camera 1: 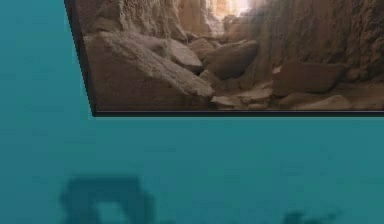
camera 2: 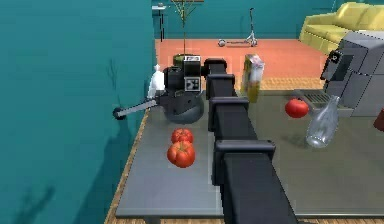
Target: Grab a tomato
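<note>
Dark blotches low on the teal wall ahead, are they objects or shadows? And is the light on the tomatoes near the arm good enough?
Forward view: the blotches on the wall are just soft grey shadows. Arm side view: even light, no glare; the tomatoes on the table read bright red, and the dark gripper stands out against the teal wall.

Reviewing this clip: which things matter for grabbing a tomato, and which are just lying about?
Job: front tomato; tomato behind it; tomato by the glass vase; pincer.
Lying about: glass vase; carton; white bottle; canyon painting.
</note>
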